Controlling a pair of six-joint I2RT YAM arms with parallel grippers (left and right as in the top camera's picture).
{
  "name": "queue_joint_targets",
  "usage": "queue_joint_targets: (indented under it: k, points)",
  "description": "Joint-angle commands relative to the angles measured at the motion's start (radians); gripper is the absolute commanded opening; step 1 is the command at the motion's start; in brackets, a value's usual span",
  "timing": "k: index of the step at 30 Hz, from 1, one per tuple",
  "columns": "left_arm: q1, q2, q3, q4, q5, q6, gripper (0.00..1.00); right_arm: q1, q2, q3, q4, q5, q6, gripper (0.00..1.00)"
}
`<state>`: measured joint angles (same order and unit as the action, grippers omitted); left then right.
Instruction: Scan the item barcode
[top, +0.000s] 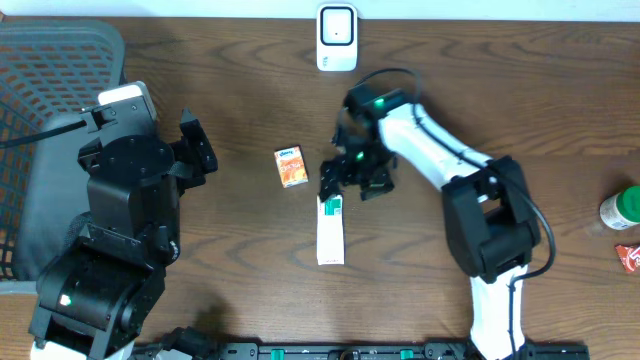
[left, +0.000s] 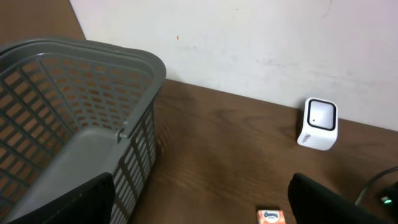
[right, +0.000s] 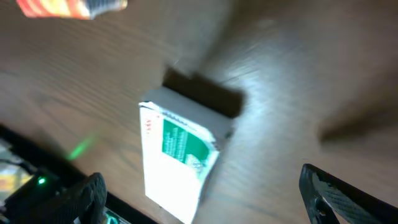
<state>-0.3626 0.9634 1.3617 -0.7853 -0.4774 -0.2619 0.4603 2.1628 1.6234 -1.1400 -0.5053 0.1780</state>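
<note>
Closest to the overhead camera, the left arm (top: 110, 230) is rising over the near-left part of the table (top: 230, 290). The left gripper (top: 195, 150) is pointing to the far side, its fingers standing apart and clasping nothing. A grey basket (top: 40, 110) is sitting at the far-left edge, partly under that arm. The item to scan, a white-and-green box (top: 330, 228), is lying flat near the table's centre, its long axis running near to far. The right gripper (top: 357, 178) is hovering at the box's far end with its jaws spread. A small orange carton (top: 291, 166) is lying just left of that gripper. The white scanner (top: 337, 37) is standing at the far edge, well apart from the box. A green-and-white bottle (top: 622, 208) and a red packet (top: 628, 257) are lying at the right edge.

From the left wrist, the two fingers (left: 81, 199) are occupying the bottom corners, wide apart, with table and the small orange carton between them. The basket is filling the left side, and the scanner is standing far right by the wall.

From the right wrist, the picture is blurring. The fingers (right: 68, 199) are standing wide to either side. The box is lying on the wood between them and is not being gripped.
</note>
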Motion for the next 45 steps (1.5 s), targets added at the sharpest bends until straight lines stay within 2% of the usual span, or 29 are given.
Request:
queue_joint_targets:
  k: [1,2,3,5,6,7,9,12,19,23,26,30,31,32,34,39,42,45]
  points:
    - [0.002,-0.004,-0.01,0.0,-0.01,-0.005,0.89,-0.059,-0.027,-0.048,0.006,-0.089,-0.127,0.88]
    - [0.002,-0.004,-0.01,0.0,-0.01,-0.005,0.89,-0.069,-0.027,-0.064,0.017,-0.101,-0.139,0.82]
    - [0.002,-0.004,-0.01,0.0,-0.01,-0.005,0.89,-0.084,-0.027,-0.089,0.036,-0.116,-0.147,0.7]
    - [0.002,-0.004,-0.01,0.0,0.019,-0.005,0.89,-0.107,-0.027,-0.134,0.074,-0.138,-0.15,0.52]
    - [0.002,-0.004,-0.01,-0.001,0.025,-0.005,0.89,-0.118,-0.027,-0.167,0.103,-0.15,-0.151,0.46]
    - [0.002,-0.004,-0.01,-0.006,0.025,-0.005,0.89,-0.125,-0.027,-0.196,0.129,-0.16,-0.15,0.44]
    - [0.002,-0.004,-0.01,-0.031,0.038,-0.016,0.89,-0.138,-0.027,-0.253,0.179,-0.18,-0.15,0.44]
    - [0.002,0.009,-0.011,-0.101,0.166,-0.023,0.89,-0.16,-0.027,-0.335,0.253,-0.225,-0.15,0.45]
    - [0.002,0.168,-0.07,-0.164,0.635,-0.031,0.89,-0.171,-0.027,-0.439,0.412,-0.279,-0.093,0.45]
    - [0.002,0.296,-0.072,-0.17,0.732,-0.032,0.89,-0.171,-0.027,-0.447,0.415,-0.278,-0.093,0.44]
    - [0.002,0.379,-0.071,-0.159,0.739,-0.031,0.89,-0.171,-0.027,-0.447,0.428,-0.278,-0.093,0.44]
    - [0.002,0.465,-0.072,-0.164,0.84,0.058,0.86,-0.171,-0.027,-0.447,0.439,-0.248,-0.066,0.42]
    - [0.002,0.479,-0.072,-0.165,0.859,0.06,0.67,-0.172,-0.027,-0.447,0.439,-0.23,-0.052,0.42]
    - [0.002,0.492,-0.072,-0.169,0.868,0.058,0.4,-0.172,-0.027,-0.447,0.441,-0.215,-0.036,0.41]
    - [0.002,0.505,-0.083,-0.172,0.872,0.028,0.1,-0.172,-0.027,-0.447,0.45,-0.203,-0.008,0.4]
    - [0.001,0.492,-0.177,-0.16,0.897,-0.04,0.07,-0.171,-0.027,-0.447,0.499,-0.204,0.066,0.39]
    - [0.001,0.462,-0.286,-0.075,1.04,-0.052,0.07,-0.171,-0.024,-0.447,0.501,-0.203,0.081,0.35]
    - [-0.006,0.426,-0.417,0.087,1.181,-0.115,0.07,-0.171,-0.013,-0.453,0.501,-0.2,0.093,0.38]
